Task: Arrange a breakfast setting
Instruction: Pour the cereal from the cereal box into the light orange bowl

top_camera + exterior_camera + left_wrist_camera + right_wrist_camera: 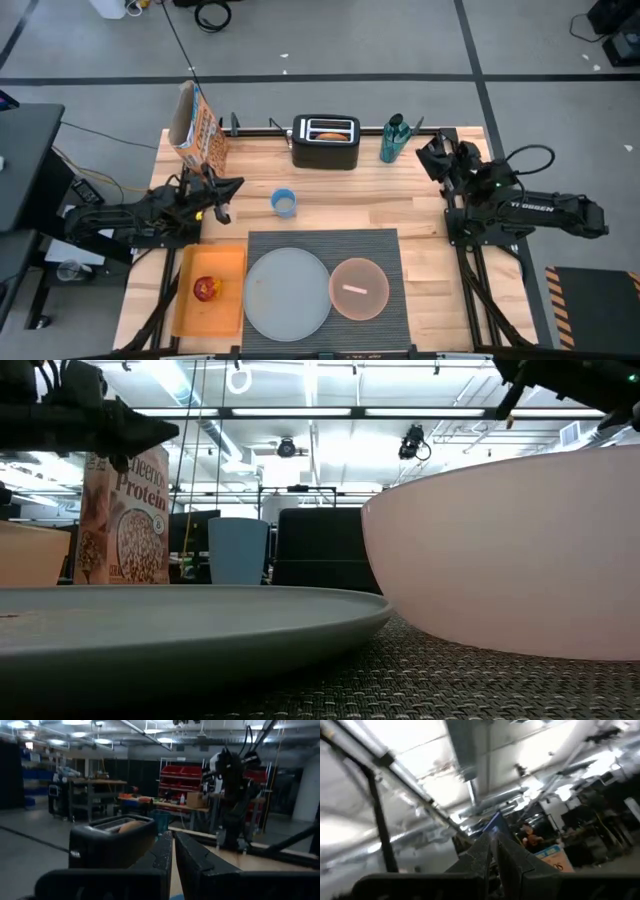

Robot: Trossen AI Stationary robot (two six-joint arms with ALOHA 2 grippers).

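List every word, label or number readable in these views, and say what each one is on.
"...heerio..." and "Protein", partly cut off: front of the orange cereal box, low view.
White lettering on the right arm, high view: too small to read.
Print on the cereal box in the high view: too small to read.
Blue sign in the right wrist view: blurred, unreadable.
Toaster, plate, bowl: no text visible.

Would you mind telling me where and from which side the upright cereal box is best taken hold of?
Judging by its pose, grip the cereal box across its narrow depth, near the open top, coming from above. It stands upright at the table's far left corner, tall and thin, so a low sideways push might topple it.
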